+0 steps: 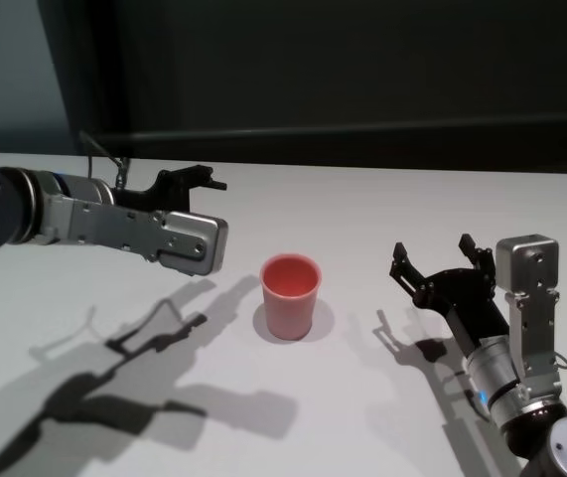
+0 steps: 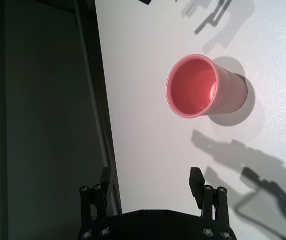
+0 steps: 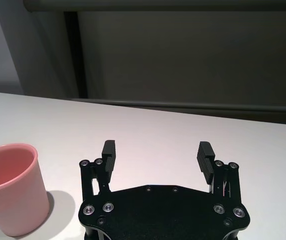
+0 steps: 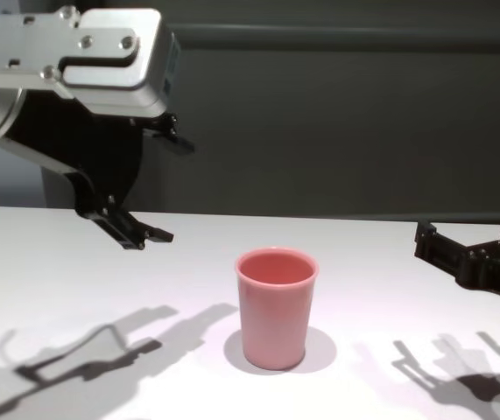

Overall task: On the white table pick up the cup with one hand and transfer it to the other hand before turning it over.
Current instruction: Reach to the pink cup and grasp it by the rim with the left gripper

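Currently both your grippers, left gripper [image 1: 196, 180] and right gripper [image 1: 440, 254], hold fingers spread wide and empty, flanking the upright cup [image 1: 290, 295] on the white table [image 1: 362, 214]; pickup pending, so next close one around its wall
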You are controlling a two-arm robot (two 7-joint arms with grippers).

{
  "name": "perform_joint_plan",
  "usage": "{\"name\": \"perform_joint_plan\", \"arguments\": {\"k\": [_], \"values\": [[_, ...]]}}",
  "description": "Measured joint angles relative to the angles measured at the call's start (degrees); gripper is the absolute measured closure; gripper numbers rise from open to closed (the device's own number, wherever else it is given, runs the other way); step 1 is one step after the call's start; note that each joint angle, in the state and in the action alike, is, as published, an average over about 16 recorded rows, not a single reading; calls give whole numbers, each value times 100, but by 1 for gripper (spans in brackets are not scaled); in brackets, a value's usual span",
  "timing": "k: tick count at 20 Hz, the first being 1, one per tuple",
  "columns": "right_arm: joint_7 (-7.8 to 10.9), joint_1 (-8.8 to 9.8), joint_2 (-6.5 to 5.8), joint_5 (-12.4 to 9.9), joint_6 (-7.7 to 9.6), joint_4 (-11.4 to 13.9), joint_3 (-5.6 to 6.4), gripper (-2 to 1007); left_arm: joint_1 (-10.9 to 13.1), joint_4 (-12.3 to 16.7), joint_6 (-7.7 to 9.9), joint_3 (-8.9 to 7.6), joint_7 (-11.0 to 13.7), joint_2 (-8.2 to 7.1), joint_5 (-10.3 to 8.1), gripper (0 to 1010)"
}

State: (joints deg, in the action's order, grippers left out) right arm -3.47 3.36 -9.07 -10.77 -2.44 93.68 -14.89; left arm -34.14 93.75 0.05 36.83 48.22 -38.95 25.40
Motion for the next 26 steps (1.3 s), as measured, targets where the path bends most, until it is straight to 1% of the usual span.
{"name": "perform_joint_plan", "arguments": {"k": [6, 14, 19, 26], "values": [[0, 0, 0, 0, 0, 0, 0, 2, -590, -192, -299, 489, 565, 87, 257, 9], [0, 0, 0, 0, 0, 0, 0, 2, -1167, -375, -639, 1037, 1135, 299, 497, 9], [0, 0, 0, 0, 0, 0, 0, 2, -1454, -462, -797, 1323, 1435, 431, 611, 9], [0, 0, 0, 0, 0, 0, 0, 2, -1830, -557, -980, 1673, 1867, 586, 706, 9]]}}
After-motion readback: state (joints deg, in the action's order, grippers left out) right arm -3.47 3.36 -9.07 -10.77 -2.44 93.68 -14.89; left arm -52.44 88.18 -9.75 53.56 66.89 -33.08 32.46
